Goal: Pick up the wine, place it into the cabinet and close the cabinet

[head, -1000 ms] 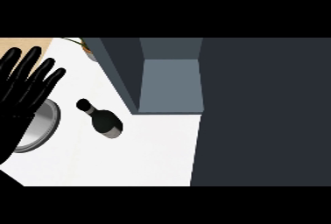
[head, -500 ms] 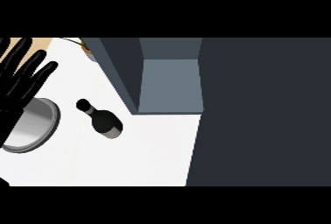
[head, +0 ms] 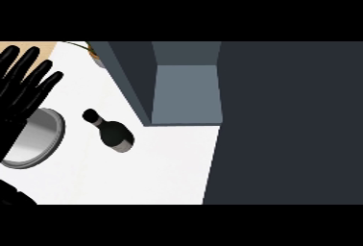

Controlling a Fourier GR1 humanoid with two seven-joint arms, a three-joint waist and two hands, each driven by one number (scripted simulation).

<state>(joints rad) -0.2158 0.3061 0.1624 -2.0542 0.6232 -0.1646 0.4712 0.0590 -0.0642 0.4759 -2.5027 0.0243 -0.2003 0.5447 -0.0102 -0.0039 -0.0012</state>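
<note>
Head view: what fills it most?
The dark cabinet (head: 184, 91), its grey-blue inside showing, above the white counter (head: 156, 168).
And your hand?
My left hand (head: 21, 96) rests at the left edge, fingers straight and spread, grasping nothing, overlapping a round metal bowl (head: 39, 141).
The wine?
The wine bottle (head: 110, 132) is on the counter between bowl and cabinet, untouched.

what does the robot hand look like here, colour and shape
The left robot hand shows, at the head view's left edge. It is plain black all over, human-shaped, with long slim fingers that end in rounded tips, and a broad palm. No markings, cables or sleeve can be seen on it, and none of the grey forearm shows.
</note>
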